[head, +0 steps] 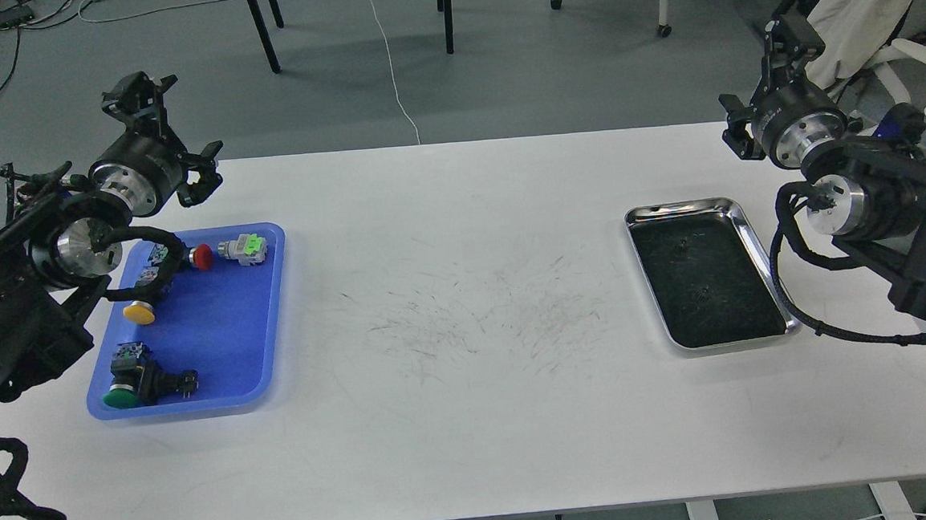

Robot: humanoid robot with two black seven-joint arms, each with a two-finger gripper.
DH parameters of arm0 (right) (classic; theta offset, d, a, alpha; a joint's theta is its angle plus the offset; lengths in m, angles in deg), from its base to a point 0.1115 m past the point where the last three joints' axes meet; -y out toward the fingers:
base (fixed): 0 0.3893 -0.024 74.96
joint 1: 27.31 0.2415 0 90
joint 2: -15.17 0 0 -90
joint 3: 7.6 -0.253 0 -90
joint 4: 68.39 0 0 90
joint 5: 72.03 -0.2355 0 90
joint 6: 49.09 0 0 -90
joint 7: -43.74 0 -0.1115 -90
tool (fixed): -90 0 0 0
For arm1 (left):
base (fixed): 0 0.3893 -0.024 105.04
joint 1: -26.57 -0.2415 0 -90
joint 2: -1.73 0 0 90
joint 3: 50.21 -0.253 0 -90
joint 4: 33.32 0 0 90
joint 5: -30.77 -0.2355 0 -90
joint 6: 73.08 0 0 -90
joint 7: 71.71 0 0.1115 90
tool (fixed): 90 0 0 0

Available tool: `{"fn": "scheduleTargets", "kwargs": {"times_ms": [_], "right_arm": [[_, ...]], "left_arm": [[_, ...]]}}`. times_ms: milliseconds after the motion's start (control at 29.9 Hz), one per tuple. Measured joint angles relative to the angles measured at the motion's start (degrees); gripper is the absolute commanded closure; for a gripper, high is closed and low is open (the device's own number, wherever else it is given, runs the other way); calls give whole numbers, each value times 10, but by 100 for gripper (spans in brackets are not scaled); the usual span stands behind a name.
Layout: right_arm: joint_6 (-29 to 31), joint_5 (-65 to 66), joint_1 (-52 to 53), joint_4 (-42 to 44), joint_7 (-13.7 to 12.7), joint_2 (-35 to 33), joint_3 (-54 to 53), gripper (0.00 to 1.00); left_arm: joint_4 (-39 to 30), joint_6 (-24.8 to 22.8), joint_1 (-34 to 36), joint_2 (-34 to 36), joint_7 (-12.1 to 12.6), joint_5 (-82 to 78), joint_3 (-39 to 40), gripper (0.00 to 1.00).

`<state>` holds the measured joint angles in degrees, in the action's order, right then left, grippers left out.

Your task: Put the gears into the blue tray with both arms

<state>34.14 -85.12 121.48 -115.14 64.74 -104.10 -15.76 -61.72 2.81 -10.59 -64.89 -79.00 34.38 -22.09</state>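
Left gripper: raised, jaw state unclear.
Right gripper: raised, jaw state unclear.
Gears: possibly two specks, below-left of right gripper, in steel tray.
Blue tray: below left gripper.

Two gears in steel tray.

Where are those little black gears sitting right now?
In the head view, the two gears lie on the dark liner of the steel tray, on the table's right side, below the right gripper.
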Motion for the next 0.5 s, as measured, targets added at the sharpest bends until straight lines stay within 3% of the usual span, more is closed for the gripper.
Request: {"fn": "scheduleTargets", "kwargs": {"times_ms": [501], "right_arm": [[-1,0,2,-3,0,-1,7,1]], "left_arm": [[22,10,3,-1,3,5,1,1]]}}
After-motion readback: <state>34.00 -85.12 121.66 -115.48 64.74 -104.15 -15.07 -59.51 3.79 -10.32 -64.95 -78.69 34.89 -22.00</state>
